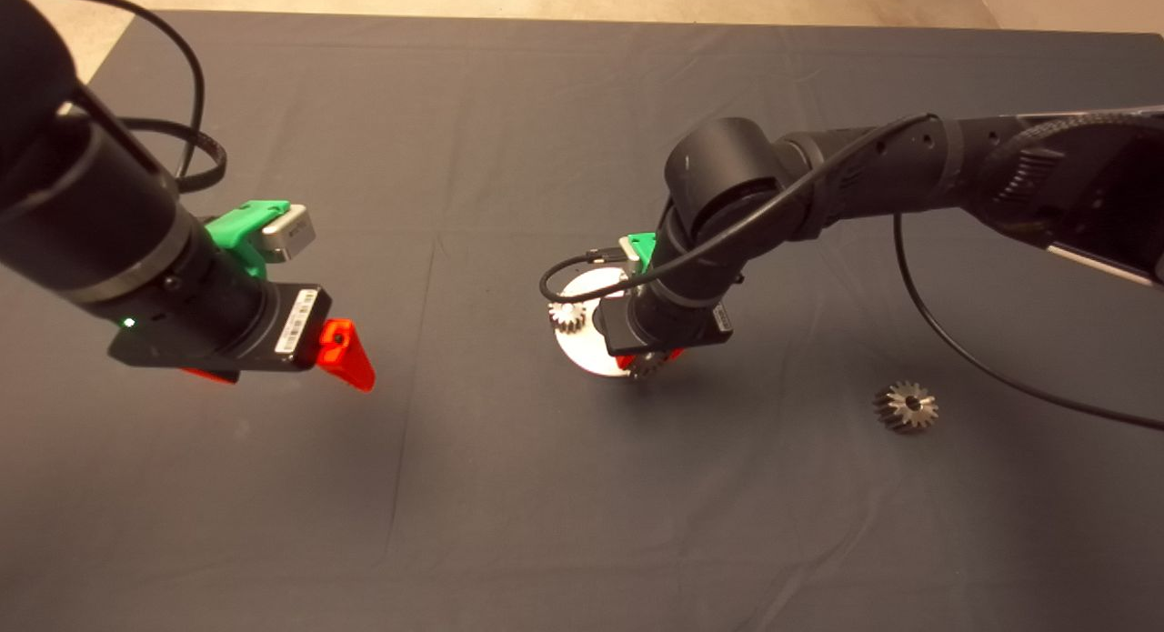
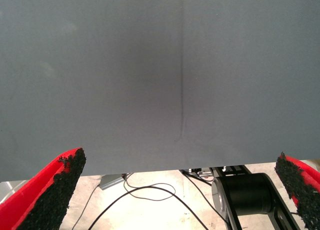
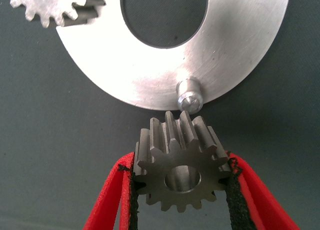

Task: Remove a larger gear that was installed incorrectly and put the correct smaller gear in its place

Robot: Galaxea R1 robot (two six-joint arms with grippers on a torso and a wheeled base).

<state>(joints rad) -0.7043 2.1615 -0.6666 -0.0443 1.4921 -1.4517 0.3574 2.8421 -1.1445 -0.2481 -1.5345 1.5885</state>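
From above, the right gripper (image 1: 647, 359) points down over the ring plate (image 1: 582, 355), while the larger gear (image 1: 906, 406) lies apart on the mat (image 1: 509, 505), likely discarded. The left gripper (image 2: 175, 210) hovers idle, fingers wide apart. The right wrist shows the smaller gear (image 3: 180, 172) clamped between its fingers, just short of the peg (image 3: 189, 96), probably lining up bore and peg.

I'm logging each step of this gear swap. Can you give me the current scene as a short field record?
right gripper: shut on the smaller gear, just short of the bare pin
ring plate: flat on the mat, one small gear mounted at its edge
larger gear: off the plate, lying alone on the mat
left gripper: open, hovering apart, holding nothing
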